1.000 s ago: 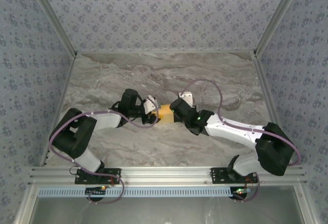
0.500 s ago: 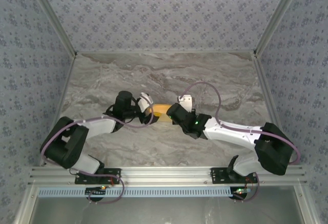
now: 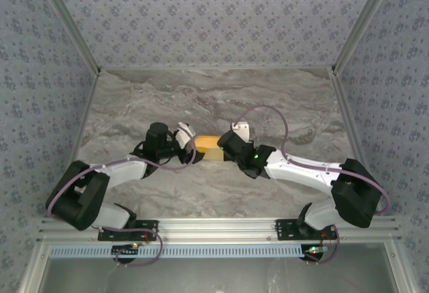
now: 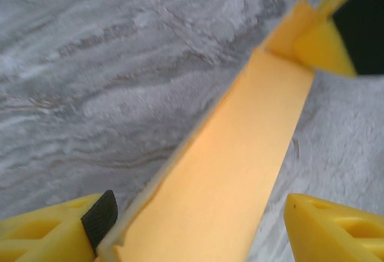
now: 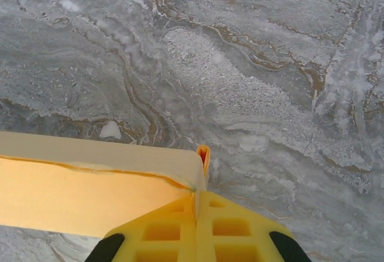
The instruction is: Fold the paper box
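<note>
The far half of the marble table [image 3: 214,92] lay bare, with room for either arm. At the centre, the paper box [image 3: 209,147] filled the gap between the left gripper [image 3: 196,144] and the right gripper [image 3: 221,149]. Patterned walls [image 3: 214,18] closed off three sides.

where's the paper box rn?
Top view: paper box is centre-frame between the grippers, right gripper pinching its right end, open left gripper straddling its left end.
</note>
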`<state>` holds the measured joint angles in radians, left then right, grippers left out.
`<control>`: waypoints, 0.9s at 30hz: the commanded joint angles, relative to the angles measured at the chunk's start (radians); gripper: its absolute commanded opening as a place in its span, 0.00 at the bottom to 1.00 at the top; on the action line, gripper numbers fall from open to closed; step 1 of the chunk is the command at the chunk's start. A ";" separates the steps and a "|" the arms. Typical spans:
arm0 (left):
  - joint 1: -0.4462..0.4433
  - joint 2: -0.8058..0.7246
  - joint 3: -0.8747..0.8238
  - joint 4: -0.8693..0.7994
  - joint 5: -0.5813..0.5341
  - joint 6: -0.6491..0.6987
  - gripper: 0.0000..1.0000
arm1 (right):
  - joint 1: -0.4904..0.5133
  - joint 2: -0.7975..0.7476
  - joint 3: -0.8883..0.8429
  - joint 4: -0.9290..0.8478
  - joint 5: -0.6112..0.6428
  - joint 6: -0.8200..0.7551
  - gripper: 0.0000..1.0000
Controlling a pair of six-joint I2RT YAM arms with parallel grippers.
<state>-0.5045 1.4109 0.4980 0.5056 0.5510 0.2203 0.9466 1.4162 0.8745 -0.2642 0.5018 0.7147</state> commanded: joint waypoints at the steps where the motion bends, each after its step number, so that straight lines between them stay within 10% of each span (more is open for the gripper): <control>1: -0.003 0.040 0.039 0.011 0.087 0.080 0.73 | -0.023 -0.004 0.018 -0.049 -0.077 -0.043 0.00; 11: -0.032 0.147 0.089 0.009 0.094 0.105 0.50 | -0.054 0.007 0.119 -0.143 -0.140 -0.076 0.00; 27: -0.054 0.165 0.102 -0.004 0.042 0.132 0.52 | -0.087 0.073 0.218 -0.284 -0.184 -0.180 0.00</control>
<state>-0.5522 1.5620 0.5743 0.4919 0.5941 0.3344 0.8528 1.4738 1.0817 -0.5205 0.3542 0.5671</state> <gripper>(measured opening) 0.528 0.061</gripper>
